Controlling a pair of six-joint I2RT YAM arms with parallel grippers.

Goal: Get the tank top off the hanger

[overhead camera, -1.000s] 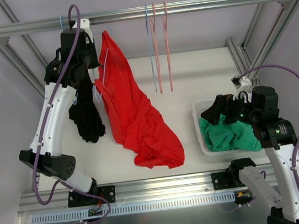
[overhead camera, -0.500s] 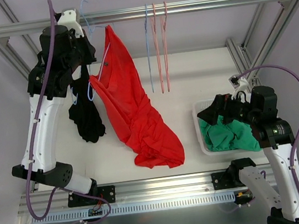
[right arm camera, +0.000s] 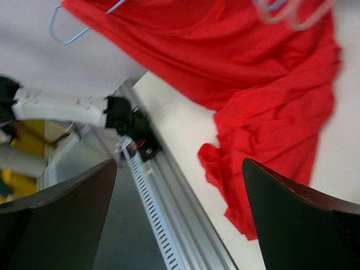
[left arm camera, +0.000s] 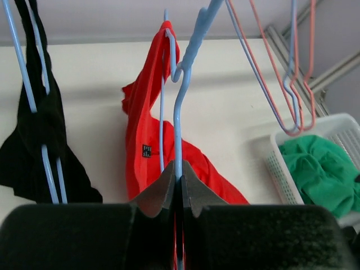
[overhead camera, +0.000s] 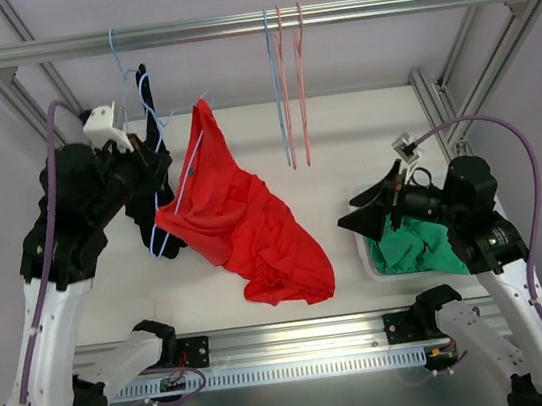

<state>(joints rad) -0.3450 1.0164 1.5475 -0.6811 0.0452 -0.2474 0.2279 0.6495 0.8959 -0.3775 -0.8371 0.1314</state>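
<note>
Two grippers noted. At far left, a black garment (left arm camera: 39,129) hangs on its own hanger. Left gripper (left arm camera: 179,183) is clamped on the wire of the blue hanger (left arm camera: 178,112). The red tank top (overhead camera: 243,217) remains on that hanger by its upper part, its lower part heaped on the tabletop (overhead camera: 363,139). Pink hangers (overhead camera: 293,89) hang at centre. At right, the right gripper (overhead camera: 365,212) has its jaws wide apart, holding nothing, over the white basket (left arm camera: 270,157) of green cloth (overhead camera: 419,248).

From above I get even, bright light, shadows faint on the table (overhead camera: 362,130). My right wrist view is smeared in parts; the left is sharp, only its dark fingers (left arm camera: 154,194) soft.
</note>
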